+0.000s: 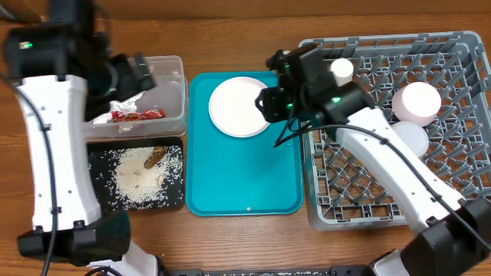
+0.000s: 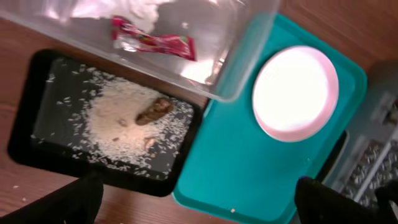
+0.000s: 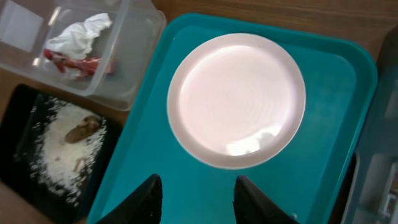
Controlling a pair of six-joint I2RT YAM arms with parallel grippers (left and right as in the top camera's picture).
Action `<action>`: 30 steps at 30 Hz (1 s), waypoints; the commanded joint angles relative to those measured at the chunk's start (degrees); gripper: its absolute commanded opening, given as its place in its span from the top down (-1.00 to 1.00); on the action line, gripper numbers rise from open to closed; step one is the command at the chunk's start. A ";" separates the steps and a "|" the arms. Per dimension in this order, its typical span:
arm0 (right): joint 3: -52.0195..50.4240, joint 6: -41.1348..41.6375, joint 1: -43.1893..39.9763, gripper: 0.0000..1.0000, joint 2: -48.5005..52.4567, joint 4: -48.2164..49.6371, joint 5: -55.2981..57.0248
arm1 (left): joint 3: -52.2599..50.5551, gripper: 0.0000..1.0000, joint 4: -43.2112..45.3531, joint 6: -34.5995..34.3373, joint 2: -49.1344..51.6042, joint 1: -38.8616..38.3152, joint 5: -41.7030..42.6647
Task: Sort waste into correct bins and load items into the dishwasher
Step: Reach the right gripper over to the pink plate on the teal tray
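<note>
The white round plate (image 1: 240,106) lies at the back of a teal tray (image 1: 245,176). My right gripper (image 3: 198,186) hangs open well above the tray, close to the plate's (image 3: 236,99) near rim, with nothing between its fingers. In the clear tub (image 1: 173,84) lie the crumpled napkin (image 3: 78,35) and the red wrapper (image 1: 138,115). Brown scraps (image 1: 153,156) and pale crumbs sit in the black tray (image 1: 100,165). My left gripper (image 2: 199,205) is wide open and empty, high over the tub and black tray. The grey rack (image 1: 460,69) holds a cup (image 1: 341,70) and two bowls (image 1: 416,103).
The teal tray fills the middle between the two bins on the left and the rack on the right. One small crumb (image 1: 248,208) lies near its front edge. Bare wooden tabletop shows along the back and front.
</note>
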 commanded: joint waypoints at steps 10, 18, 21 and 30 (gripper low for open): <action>1.38 0.20 0.92 0.10 12.59 9.35 8.07 | 0.79 -1.00 -0.24 -1.01 -2.14 3.13 -0.76; 1.38 0.00 2.12 0.10 16.79 12.72 1.57 | 0.79 -1.00 -0.24 -1.01 -2.14 3.13 -0.76; 1.38 -0.04 3.82 0.10 18.71 14.53 1.44 | 0.79 -1.00 -0.24 -1.01 -2.14 3.13 -0.76; 1.38 -6.54 10.19 0.07 24.52 20.26 1.51 | 0.79 -1.00 -0.24 -1.01 -2.14 3.13 -0.76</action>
